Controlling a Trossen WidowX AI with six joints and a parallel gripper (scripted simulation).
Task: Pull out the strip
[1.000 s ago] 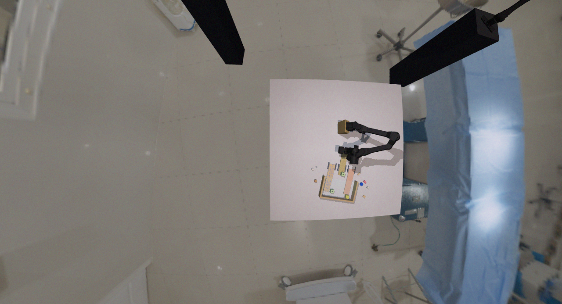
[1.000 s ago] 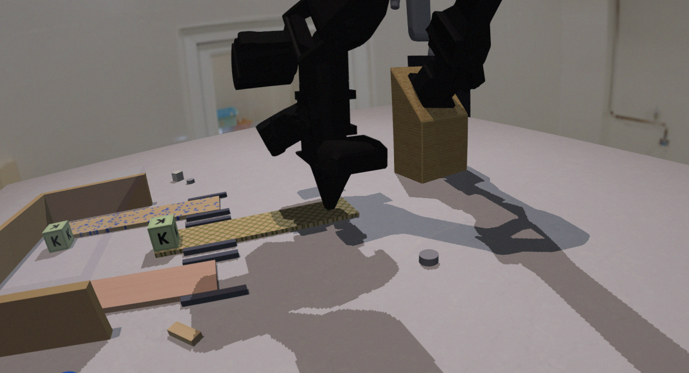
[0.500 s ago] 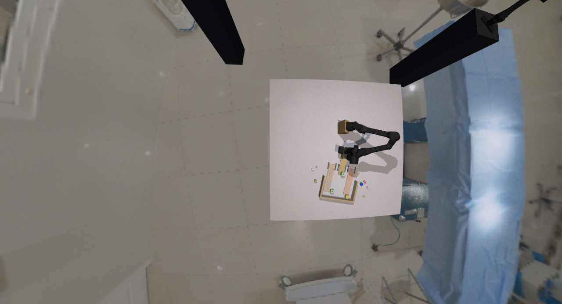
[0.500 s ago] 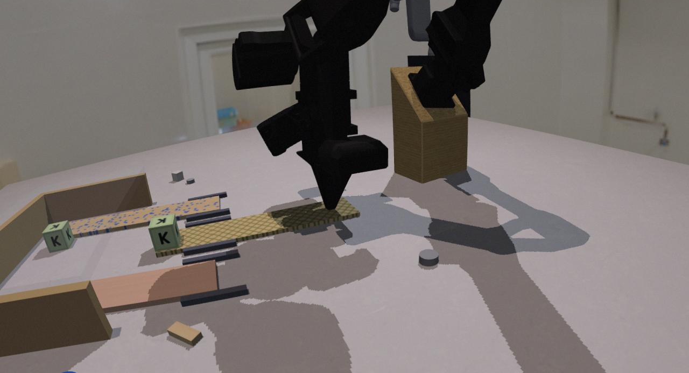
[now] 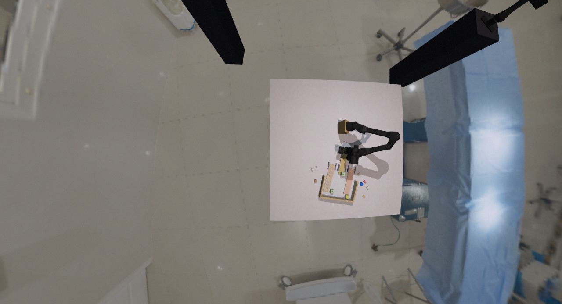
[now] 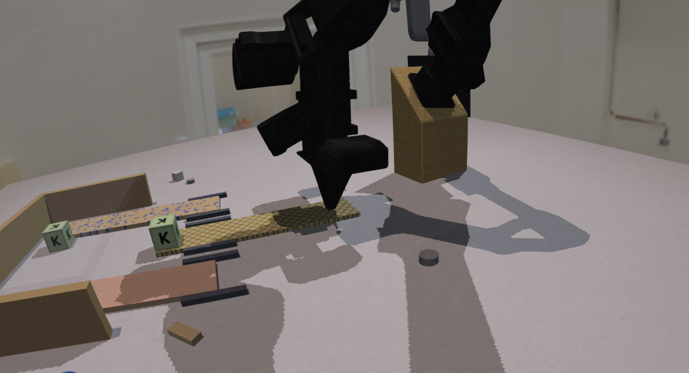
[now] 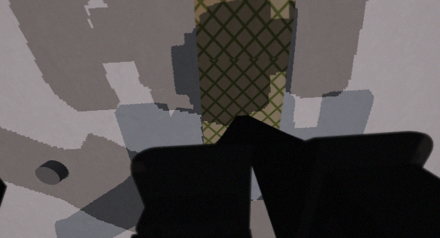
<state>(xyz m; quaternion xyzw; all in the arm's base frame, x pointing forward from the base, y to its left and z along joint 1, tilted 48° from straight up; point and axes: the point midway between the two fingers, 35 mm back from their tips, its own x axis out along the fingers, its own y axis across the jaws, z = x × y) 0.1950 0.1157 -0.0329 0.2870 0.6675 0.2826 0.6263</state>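
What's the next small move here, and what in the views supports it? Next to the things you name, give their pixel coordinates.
Probably drag the yellow lattice strip (image 5: 343,163) (image 6: 260,226) (image 7: 240,42) slightly farther out: the closed gripper (image 6: 330,208) (image 7: 241,121) is down at its outer end, while the K cube (image 5: 342,174) (image 6: 164,232) rides its inner end.
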